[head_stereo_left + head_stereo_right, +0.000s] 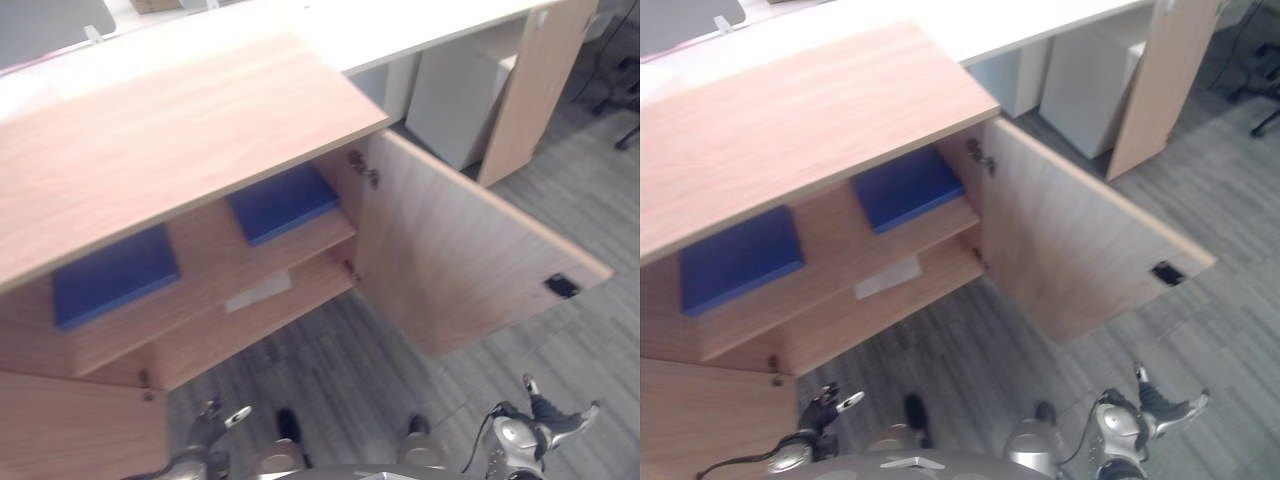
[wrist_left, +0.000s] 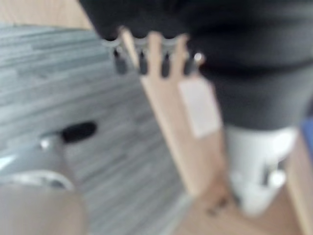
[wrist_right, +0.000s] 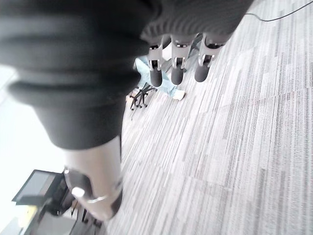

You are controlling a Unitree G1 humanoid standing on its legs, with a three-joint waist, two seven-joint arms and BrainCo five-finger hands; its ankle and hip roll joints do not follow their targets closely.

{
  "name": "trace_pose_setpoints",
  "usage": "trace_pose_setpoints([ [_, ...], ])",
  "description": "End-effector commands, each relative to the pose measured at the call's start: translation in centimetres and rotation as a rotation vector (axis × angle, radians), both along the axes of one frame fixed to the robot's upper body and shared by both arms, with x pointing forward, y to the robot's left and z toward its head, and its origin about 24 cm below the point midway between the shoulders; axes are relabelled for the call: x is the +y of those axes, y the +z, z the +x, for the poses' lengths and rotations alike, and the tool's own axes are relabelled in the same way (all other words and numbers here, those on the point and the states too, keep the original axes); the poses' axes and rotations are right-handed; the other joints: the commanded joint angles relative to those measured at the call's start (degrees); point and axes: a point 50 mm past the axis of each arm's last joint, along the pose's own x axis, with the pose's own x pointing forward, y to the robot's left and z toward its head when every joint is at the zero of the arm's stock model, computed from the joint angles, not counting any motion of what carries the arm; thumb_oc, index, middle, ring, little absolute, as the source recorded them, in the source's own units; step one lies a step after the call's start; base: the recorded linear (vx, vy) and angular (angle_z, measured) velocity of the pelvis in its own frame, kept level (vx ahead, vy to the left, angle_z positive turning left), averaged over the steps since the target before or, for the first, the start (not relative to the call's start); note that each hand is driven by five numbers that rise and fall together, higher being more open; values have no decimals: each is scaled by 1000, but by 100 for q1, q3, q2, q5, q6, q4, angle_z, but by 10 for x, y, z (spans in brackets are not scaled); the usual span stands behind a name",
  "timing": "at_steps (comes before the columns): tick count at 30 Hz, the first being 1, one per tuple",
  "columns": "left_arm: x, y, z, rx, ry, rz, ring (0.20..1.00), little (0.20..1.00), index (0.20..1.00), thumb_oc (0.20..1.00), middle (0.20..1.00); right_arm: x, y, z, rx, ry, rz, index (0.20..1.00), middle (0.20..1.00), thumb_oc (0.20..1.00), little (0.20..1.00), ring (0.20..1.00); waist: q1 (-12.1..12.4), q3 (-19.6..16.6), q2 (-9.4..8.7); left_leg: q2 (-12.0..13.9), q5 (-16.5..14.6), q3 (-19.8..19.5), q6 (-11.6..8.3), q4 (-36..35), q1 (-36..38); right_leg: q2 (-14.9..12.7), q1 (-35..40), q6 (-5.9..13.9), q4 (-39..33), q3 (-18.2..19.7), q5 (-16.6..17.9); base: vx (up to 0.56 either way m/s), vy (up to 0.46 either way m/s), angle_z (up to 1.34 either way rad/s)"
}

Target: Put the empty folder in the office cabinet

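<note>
Two blue folders [image 1: 283,200] [image 1: 112,275] already on the cabinet [image 1: 180,140] upper shelf, door [image 1: 460,250] swung wide. Left hand [image 1: 215,420] and right hand [image 1: 545,415] low in front of the cabinet, fingers relaxed, holding nothing. Likely risk: bumping the open door while turning away, or leaving it open.

A white desk top [image 1: 420,25] runs along the far side behind the wooden unit, with an upright wooden panel at its near edge. Under the desk, beside that panel, stands a white pedestal [image 1: 455,100]. Grey striped carpet [image 1: 580,340] covers the floor. At the far right edge, dark office chair legs [image 1: 625,95] stand on the carpet
</note>
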Motion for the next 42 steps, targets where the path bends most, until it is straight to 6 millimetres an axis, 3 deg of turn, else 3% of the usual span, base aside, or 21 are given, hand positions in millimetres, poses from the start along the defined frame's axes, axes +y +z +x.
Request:
trace_pose_setpoints([
  [1,-10,3,15,-46,-93,-3,1000,1000,1000,1000,1000,-39,26,6,-146,-183,-120,1000,1000,1000,1000,1000,123,85,377,-708,-1132,-40,837,153,309,-40,-494,-2,677,96,-299,32,-119,-18],
  [3,-10,3,12,-31,-122,2,1000,1000,1000,1000,1000,-45,31,7,-165,-182,-144,1000,1000,1000,1000,1000,163,28,393,-685,-1076,-90,775,78,354,43,-402,-54,553,44,-321,33,-233,-8],
  [4,-9,2,8,-9,-145,11,1000,1000,1000,1000,1000,-51,35,18,-216,-122,-114,1000,1000,1000,1000,1000,230,-47,399,-632,-922,-81,702,57,323,146,-328,-180,361,-97,-225,0,-226,6],
  [6,-9,2,8,-5,-148,12,1000,1000,1000,1000,1000,-52,35,20,-227,-96,-98,1000,1000,1000,1000,1000,240,-61,402,-626,-914,-96,689,53,325,159,-304,-192,333,-118,-224,2,-136,17],
  [11,5,4,-1,33,-223,34,1000,1000,1000,1000,1000,-62,58,64,-255,380,-93,1000,1000,1000,1000,1000,413,-159,382,-571,-819,-291,573,38,216,281,-204,-334,224,-309,-345,-20,-152,17],
  [12,5,4,-1,33,-223,34,1000,1000,1000,1000,1000,-62,58,64,-255,380,-93,1000,1000,1000,1000,1000,413,-159,382,-571,-819,-291,573,38,216,281,-204,-334,224,-309,-345,-35,-79,33],
  [15,16,6,-6,46,-227,37,1000,1000,1000,1000,1000,-69,67,79,-197,671,-48,1000,1000,1000,1000,1000,453,-178,341,-519,-845,-407,481,23,215,336,-128,-343,204,-290,-472,35,-93,21],
  [22,25,9,1,50,-216,49,1000,1000,1000,1000,1000,-69,72,90,-179,892,58,1000,1000,1000,1000,1000,481,-201,275,-383,-729,-433,343,1,144,411,-85,-399,183,-373,-551,-20,-66,9],
  [28,29,9,4,52,-215,48,1000,1000,1000,1000,1000,-46,71,99,-130,1229,107,1000,1000,1000,1000,1000,580,-185,253,-337,-654,-487,283,1,86,437,-35,-448,166,-485,-592,-5,-2,1],
  [30,30,9,2,54,-202,46,1000,1000,1000,1000,1000,-29,71,102,-108,1369,92,1000,1000,1000,1000,1000,613,-186,226,-329,-637,-501,271,1,76,438,-12,-449,162,-535,-598,0,0,0],
  [35,30,9,-3,55,-161,33,1000,1000,1000,1000,1000,-4,71,104,-105,1487,76,1000,1000,1000,1000,1000,637,-178,180,-319,-631,-527,262,1,62,442,12,-447,162,-585,-598,7,16,0],
  [42,13,5,-10,40,-121,-14,1000,1000,1000,1000,1000,62,70,97,-173,1719,119,1000,1000,1000,1000,1000,677,-148,100,-340,-628,-572,275,1,-2,420,20,-422,185,-667,-586,27,55,6],
])
